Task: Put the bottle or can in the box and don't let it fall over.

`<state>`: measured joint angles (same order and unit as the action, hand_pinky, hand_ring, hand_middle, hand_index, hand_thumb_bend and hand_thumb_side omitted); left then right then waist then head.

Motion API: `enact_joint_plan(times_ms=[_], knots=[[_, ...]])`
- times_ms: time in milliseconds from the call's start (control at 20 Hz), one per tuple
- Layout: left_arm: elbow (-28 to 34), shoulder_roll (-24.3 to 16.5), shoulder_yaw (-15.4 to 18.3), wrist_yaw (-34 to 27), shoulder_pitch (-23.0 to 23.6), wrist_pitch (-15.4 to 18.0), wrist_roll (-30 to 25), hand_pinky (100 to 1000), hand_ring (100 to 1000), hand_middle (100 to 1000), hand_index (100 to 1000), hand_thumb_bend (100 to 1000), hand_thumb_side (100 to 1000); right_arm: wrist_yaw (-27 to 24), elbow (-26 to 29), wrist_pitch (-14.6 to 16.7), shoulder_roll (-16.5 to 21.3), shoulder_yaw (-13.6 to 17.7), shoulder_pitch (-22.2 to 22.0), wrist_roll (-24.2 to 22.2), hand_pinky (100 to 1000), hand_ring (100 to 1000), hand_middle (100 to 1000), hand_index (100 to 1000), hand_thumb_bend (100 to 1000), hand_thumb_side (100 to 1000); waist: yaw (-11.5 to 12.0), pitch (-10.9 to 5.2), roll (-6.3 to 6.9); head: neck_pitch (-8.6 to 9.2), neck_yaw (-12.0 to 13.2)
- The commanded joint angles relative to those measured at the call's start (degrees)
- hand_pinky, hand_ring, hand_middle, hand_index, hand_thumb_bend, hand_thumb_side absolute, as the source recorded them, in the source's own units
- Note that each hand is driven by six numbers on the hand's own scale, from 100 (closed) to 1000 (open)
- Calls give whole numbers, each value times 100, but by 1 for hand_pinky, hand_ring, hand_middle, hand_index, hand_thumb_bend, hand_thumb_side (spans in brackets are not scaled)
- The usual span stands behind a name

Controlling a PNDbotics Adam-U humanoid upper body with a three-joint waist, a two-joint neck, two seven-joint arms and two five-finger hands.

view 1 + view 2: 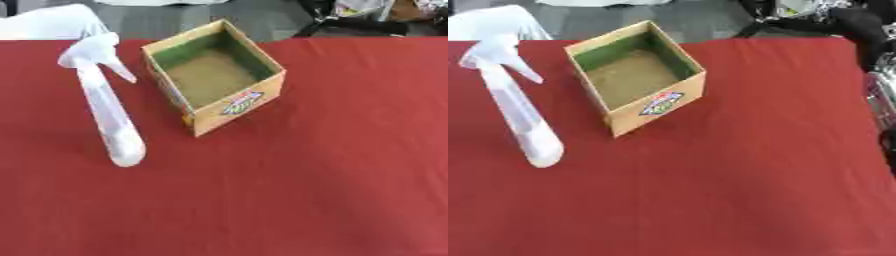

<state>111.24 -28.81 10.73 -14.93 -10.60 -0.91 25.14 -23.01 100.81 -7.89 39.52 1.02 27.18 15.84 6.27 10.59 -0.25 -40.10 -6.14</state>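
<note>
A white spray bottle [107, 107] is on the red table [289, 190] at the left. Its rounded base end is down and its trigger head [90, 54] up. It stands upright. To its right, a short gap away, an open cardboard box [238, 104] stands with a coloured logo on its near wall and nothing inside. Neither of my hands shows in either view. A black and silver piece of arm [878, 85] shows at the right edge of the right eye view.
Something white [48, 22] lies beyond the table's far left edge, just behind the bottle's head. Dark clutter [350, 22] sits past the far right edge. The red cloth reaches wide in front of and to the right of the box.
</note>
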Motion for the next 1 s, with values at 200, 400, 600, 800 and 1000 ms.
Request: enact_joint_plan(times_ms=[200,400,600,800,1000], knots=[[32,-300,-11,-61,-55,-22,-2,632,766,760,755,216,504,-13,73,-19,112,36,95,-7,798,790,754,843,285,227,23,-162,8,29,32],[24,-523,-71,-56,-112,-45,-44,634,766,760,758,213,485,-12,63,-28,119,30,82,-10,798,790,754,843,286,227,35,-189,1,13,11],[90,-1066,-373,172,-167,-234,-312,657,789,784,783,200,503,-3,51,-46,149,10,63,-25,798,790,755,843,285,228,49,-229,25,-7,-33],[102,-1691,-845,546,-179,-606,-691,712,811,803,799,194,540,16,38,-62,205,-9,24,-47,798,790,755,843,285,228,76,-279,91,-41,-57],[6,-2319,-1323,932,-273,-991,-1077,774,829,825,825,177,610,25,28,-85,241,-39,7,-82,798,790,755,843,277,231,95,-307,140,-40,-71]])
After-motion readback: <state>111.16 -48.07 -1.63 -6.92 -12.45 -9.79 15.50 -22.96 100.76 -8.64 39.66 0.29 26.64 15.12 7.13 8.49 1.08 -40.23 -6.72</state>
